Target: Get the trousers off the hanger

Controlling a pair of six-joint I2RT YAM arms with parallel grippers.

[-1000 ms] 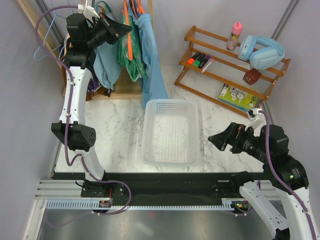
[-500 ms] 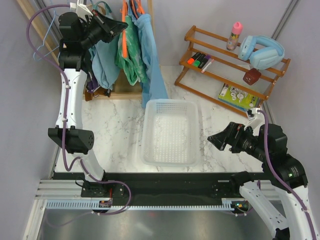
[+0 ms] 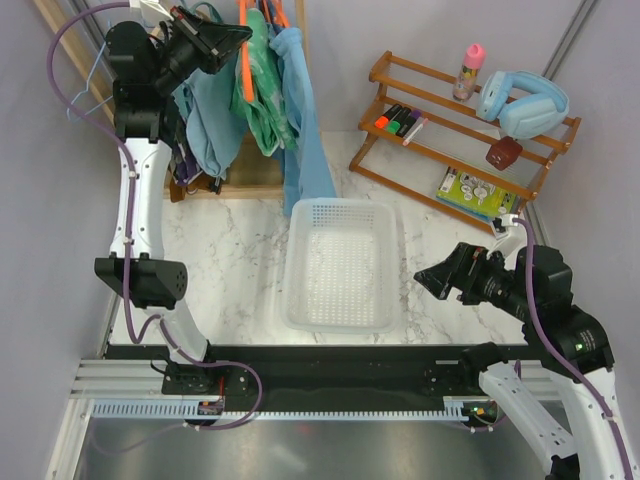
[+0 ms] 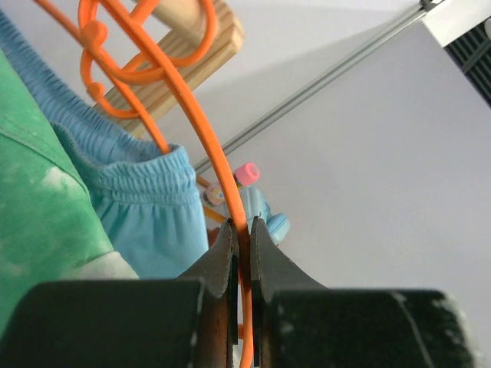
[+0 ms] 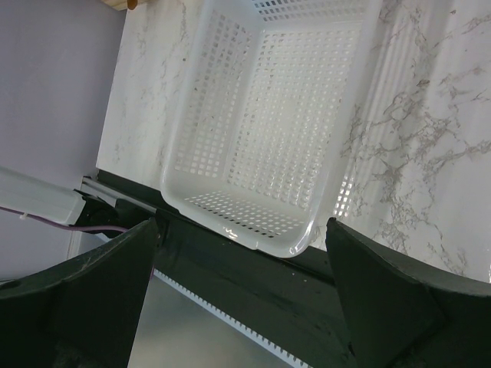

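The green, white-blotched trousers hang from the thin orange hanger at the back left, between light-blue garments. My left gripper is high up beside them, shut on the hanger's orange wire. In the left wrist view the hanger runs straight down between the closed fingers of the left gripper, with the trousers at the left edge. My right gripper hovers open and empty right of the basket; in the right wrist view the right gripper spans the basket's near corner.
A white perforated basket sits mid-table, also seen as the basket. Light-blue garments hang on the wooden rack at back left. A wooden shelf at back right holds headphones, markers and a bottle.
My left arm has lifted up and leftward with the hanger, carrying the trousers slightly higher. The right arm has stayed put.
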